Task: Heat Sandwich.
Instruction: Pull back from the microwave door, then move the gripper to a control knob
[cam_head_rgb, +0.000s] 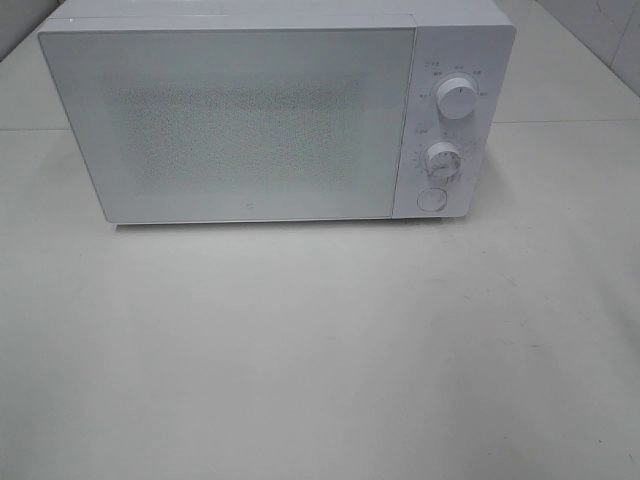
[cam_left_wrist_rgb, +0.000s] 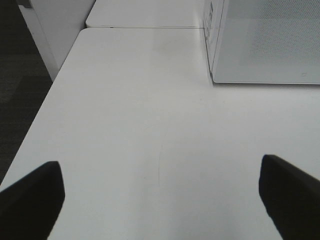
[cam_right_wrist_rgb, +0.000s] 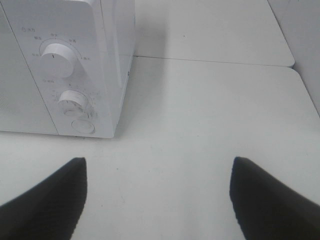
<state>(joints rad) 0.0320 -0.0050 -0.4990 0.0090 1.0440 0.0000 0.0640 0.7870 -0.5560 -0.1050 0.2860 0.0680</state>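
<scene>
The sandwich is out of view in every frame. A white microwave (cam_head_rgb: 270, 110) stands at the back of the white table (cam_head_rgb: 320, 350) with its door shut. In the exterior high view neither arm shows. My left gripper (cam_left_wrist_rgb: 160, 200) hovers open over bare table, off the microwave's (cam_left_wrist_rgb: 265, 40) left front corner, nothing between its dark fingertips (cam_left_wrist_rgb: 30, 200). My right gripper (cam_right_wrist_rgb: 157, 200) is open too, empty, in front of and to the right of the microwave's (cam_right_wrist_rgb: 65, 65) control panel.
The panel carries an upper knob (cam_head_rgb: 457, 100), a lower knob (cam_head_rgb: 442, 160) and a round button (cam_head_rgb: 432, 199). A second white table (cam_left_wrist_rgb: 145, 20) abuts behind. Dark floor (cam_left_wrist_rgb: 20, 75) lies beyond the table's left edge.
</scene>
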